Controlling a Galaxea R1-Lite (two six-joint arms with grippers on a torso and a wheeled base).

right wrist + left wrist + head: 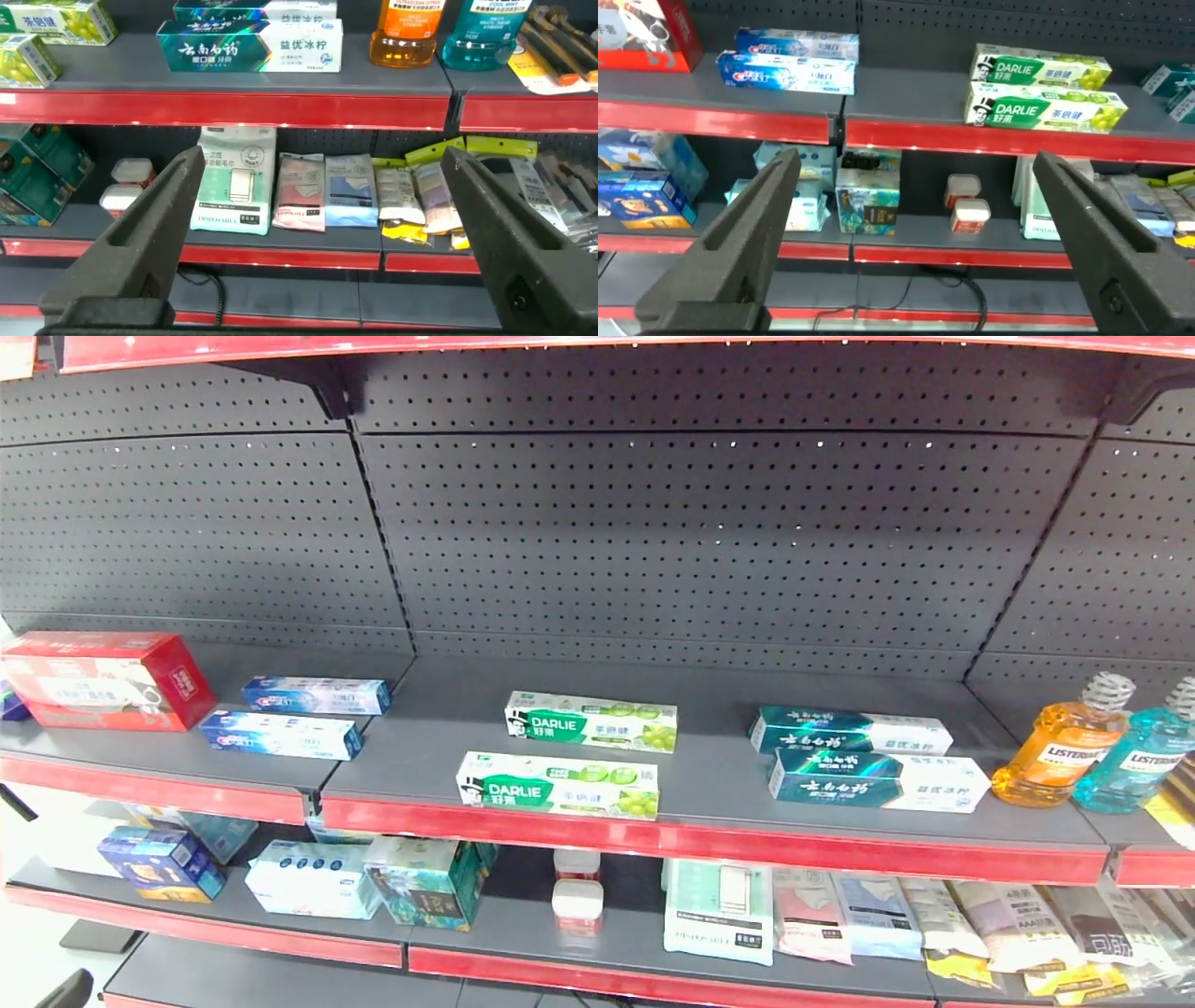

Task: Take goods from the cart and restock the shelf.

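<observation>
- While both arms face the shelf (709, 845), left gripper (915, 163) has its fingers spread wide with nothing between them.
- Same for right gripper (322, 154): fingers apart, empty.
- Shelf is dead ahead of both arms. Left gripper lines up with the blue boxes (789, 65) and green boxes (1046, 89), right gripper with the teal boxes (248, 47) and 2 bottles (406, 33).
- Boxes all lie flat, long axis along the shelf's front edge, 2 per kind, 1 behind the other.
- Bare board sits behind each pair and between the green and teal pairs, likely room for new stock.
- Judgement: with both grippers empty, a pick from the cart comes first. That probably means turning off this heading, and I can't tell which arm is nearer to it.
- Judgement: a new box should go in long axis side to side, matching the rows.
</observation>
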